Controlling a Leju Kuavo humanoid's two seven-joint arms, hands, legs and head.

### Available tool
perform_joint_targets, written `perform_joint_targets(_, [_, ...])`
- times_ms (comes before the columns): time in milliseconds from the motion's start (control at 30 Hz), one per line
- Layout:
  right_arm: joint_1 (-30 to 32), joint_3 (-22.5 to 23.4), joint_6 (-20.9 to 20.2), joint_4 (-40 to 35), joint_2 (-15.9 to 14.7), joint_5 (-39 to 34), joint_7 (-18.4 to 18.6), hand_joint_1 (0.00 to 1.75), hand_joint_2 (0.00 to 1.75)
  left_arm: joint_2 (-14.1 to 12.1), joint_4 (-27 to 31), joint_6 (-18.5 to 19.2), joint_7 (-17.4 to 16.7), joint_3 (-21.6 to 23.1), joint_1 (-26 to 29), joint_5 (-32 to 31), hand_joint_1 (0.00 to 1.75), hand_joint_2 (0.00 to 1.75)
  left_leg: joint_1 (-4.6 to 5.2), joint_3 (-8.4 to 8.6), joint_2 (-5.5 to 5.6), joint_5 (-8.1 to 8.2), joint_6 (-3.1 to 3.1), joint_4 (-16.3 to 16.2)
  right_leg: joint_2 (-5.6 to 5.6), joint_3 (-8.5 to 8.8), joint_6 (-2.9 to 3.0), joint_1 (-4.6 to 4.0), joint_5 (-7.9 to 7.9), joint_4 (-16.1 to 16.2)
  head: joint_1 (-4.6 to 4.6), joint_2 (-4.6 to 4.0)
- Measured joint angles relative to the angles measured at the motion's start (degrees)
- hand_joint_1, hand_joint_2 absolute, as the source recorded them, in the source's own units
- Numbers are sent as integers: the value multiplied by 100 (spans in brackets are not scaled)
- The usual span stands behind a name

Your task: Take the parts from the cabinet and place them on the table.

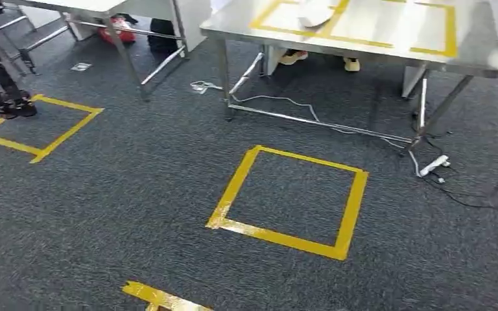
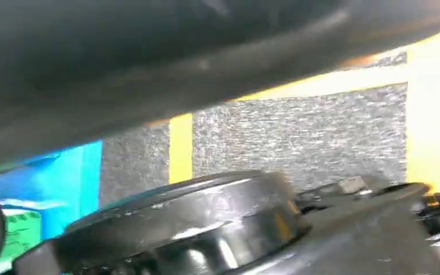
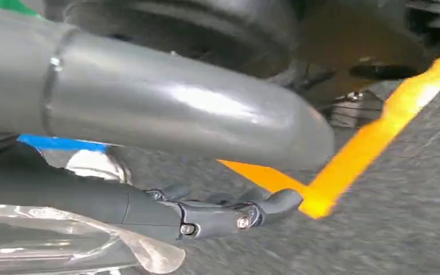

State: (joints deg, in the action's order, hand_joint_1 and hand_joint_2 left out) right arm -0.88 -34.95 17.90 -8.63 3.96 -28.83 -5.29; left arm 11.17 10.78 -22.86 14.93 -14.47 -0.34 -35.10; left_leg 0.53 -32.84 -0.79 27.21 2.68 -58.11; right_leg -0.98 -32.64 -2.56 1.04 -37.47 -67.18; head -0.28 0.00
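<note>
- Table [image 1: 233, 27] up ahead in the head view, steel top marked out in yellow tape, standing on the dark grey carpet [image 1: 136, 194].
- White object [image 1: 314, 13] lying on that table top at the far edge of the picture, too cropped to name.
- Second table [image 1: 104, 5] off to the left, well apart from the first.
- Yellow tape square [image 1: 292, 201] on the carpet in front of the table, another yellow tape square [image 1: 35, 126] further left.
- Pair of shoes [image 1: 293, 57] showing under the table on its far side, a person's.
- White power strip [image 1: 434, 165] and loose cable [image 1: 285, 100] on the floor by the table legs.
- Right hand [image 3: 223, 215] hanging low over the carpet in its wrist view, dark fingers [image 3: 275, 203] stretched out rather than curled.
- Clear plastic bag [image 3: 63, 246] lying right against those fingers; contents blurred, and cannot tell whether actually gripped or merely resting there.
- Orange-yellow tape [image 3: 372, 137] running across the floor beyond the fingertips.
- Left hand [image 2: 149, 69] just a dark blurred mass across its wrist view; wide or closed, cannot tell.
- Yellow tape corner [image 2: 429, 109] on the carpet beyond it, plus a blue patch [image 2: 63, 177].
</note>
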Motion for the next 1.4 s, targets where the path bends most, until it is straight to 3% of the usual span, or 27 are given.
perform_joint_targets(67, [27,2,-2,4,0,-15,2,0,0,17,0,-28,135,0,-8,-15,0,0,19,-10,186,-3,24,-4,86,-424,-5,-10,-246,-774,7,0])
perform_joint_targets(100, [44,2,-2,7,0,-20,2,0,0,17,0,-44,183,0,2,-15,0,0,24,-3,290,-4,25,-5,94,-519,0,-18,-162,-859,9,0])
perform_joint_targets(200, [49,2,-15,7,0,-44,-22,0,0,22,0,-63,411,-11,26,39,0,0,25,22,561,-6,17,-19,237,-110,50,-30,631,265,11,0])
perform_joint_targets(233, [52,4,-20,7,-2,-48,-31,0,0,33,0,-63,487,-18,22,70,0,0,20,16,634,-4,13,-29,481,64,83,-25,809,687,15,0])
perform_joint_targets(267, [59,7,-24,20,-4,-50,-35,0,0,39,2,-70,515,-22,-4,83,0,0,65,-17,692,24,-30,-89,683,127,117,5,741,888,7,0])
perform_joint_targets(367, [35,7,-30,20,-4,-81,-59,0,0,41,0,-70,821,-48,30,170,0,0,0,-56,878,-13,-142,-35,489,211,182,-47,742,876,13,0])
perform_joint_targets(400, [36,9,-61,20,2,-89,-81,0,0,35,0,-59,987,-88,38,221,0,0,28,-56,924,-18,-167,-49,400,232,221,14,784,940,13,0])
perform_joint_targets(467, [64,17,-131,26,-13,-98,-142,0,0,33,0,113,1345,-138,42,338,0,0,28,-189,417,223,-239,-374,234,302,261,28,799,1008,-62,0])
perform_joint_targets(500, [97,17,-190,33,-17,-103,-197,0,0,28,0,180,1563,-160,26,394,0,0,-5,-390,271,452,-294,-787,127,314,265,22,791,1008,-72,0])
perform_joint_targets(567, [141,20,-249,57,-17,-109,-289,0,0,26,0,381,1941,-245,28,481,0,0,-69,-801,179,765,-377,-1609,-86,342,261,25,748,1006,-72,-2])
perform_joint_targets(600, [144,22,-267,66,-20,-111,-317,0,0,26,0,470,2031,-271,38,514,0,0,-102,-863,165,740,-401,-1711,-168,356,253,33,729,1005,-77,-2])
perform_joint_targets(633, [142,24,-275,72,-22,-109,-337,0,0,20,0,568,2059,-286,56,546,0,0,-131,-806,149,596,-423,-1583,-245,377,239,43,708,1005,-77,0])
perform_joint_targets(700, [136,24,-291,77,-26,-76,-348,0,0,2,0,754,2056,-339,78,579,0,0,-165,-368,40,72,-454,-691,-394,455,177,73,646,1005,-79,0])
perform_joint_targets(733, [135,24,-306,81,-28,-59,-343,0,0,-4,0,824,1984,-372,73,584,0,0,-163,-125,-224,-125,-452,-211,-454,498,125,73,609,1005,-81,0])
perform_joint_targets(767, [138,24,-319,92,-44,-46,-332,0,0,-2,0,866,1874,-385,49,586,0,0,-59,-68,-486,10,-421,-109,-515,465,71,24,566,1004,-99,-2])
perform_joint_targets(800, [131,22,-350,96,-46,-33,-315,0,0,-5,0,877,1773,-393,34,586,0,0,-86,-76,-387,-1,-314,-105,-556,487,36,20,539,1009,-94,0])
perform_joint_targets(900, [64,20,-391,94,-48,4,-249,0,0,-15,-13,946,1471,-420,62,581,0,0,-54,-86,-183,21,-194,-91,-747,672,-53,31,515,1083,-70,0])
perform_joint_targets(933, [61,17,-404,94,-52,2,-234,0,0,-15,-15,957,1418,-420,65,579,0,0,-93,-68,-120,1,-150,-49,-535,627,-89,64,442,1034,-41,0])
perform_joint_targets(967, [73,17,-411,94,-66,4,-234,0,0,-18,-15,968,1368,-422,57,570,0,0,-88,-67,-71,-6,-114,-49,-176,528,-73,68,285,813,-11,0])
perform_joint_targets(1000, [79,17,-420,96,-72,4,-230,0,0,-15,-15,975,1355,-424,41,568,0,0,-84,-76,2,-8,-77,-49,-10,312,-59,62,82,399,20,0])
perform_joint_targets(1067, [105,15,-424,96,-83,4,-201,0,0,-13,-15,990,1355,-424,28,562,0,0,-51,-74,164,6,-47,-50,81,-240,-34,29,-238,-577,44,0])
perform_joint_targets(1100, [114,15,-428,96,-83,4,-199,0,0,-13,-17,990,1353,-424,29,562,0,0,-31,-63,263,13,-35,-51,88,-458,-16,17,-229,-844,50,0])
perform_joint_targets(1133, [116,13,-428,96,-83,4,-199,0,0,-15,-20,990,1353,-424,31,562,0,0,-15,-46,354,18,-29,-51,91,-512,7,7,-57,-777,48,0])
perform_joint_targets(1200, [113,13,-428,96,-87,4,-199,0,0,-15,-20,992,1350,-424,33,562,0,0,7,0,535,29,-26,-52,165,-284,66,2,534,-15,48,0])
perform_joint_targets(1233, [116,13,-435,98,-94,4,-199,0,0,-13,-20,1001,1331,-424,31,560,0,0,8,16,621,36,-32,-52,362,-91,105,2,832,506,50,0])
perform_joint_targets(1267, [126,13,-457,109,-118,-4,-192,0,0,-2,-20,1023,1259,-424,22,549,0,0,8,8,686,44,-49,-56,735,-4,132,18,819,730,42,0])
perform_joint_targets(1400, [96,13,-597,109,-118,-46,-153,0,0,-2,-26,1119,785,-424,27,461,0,0,-46,-73,959,6,-209,-35,556,120,154,-18,816,883,44,0])
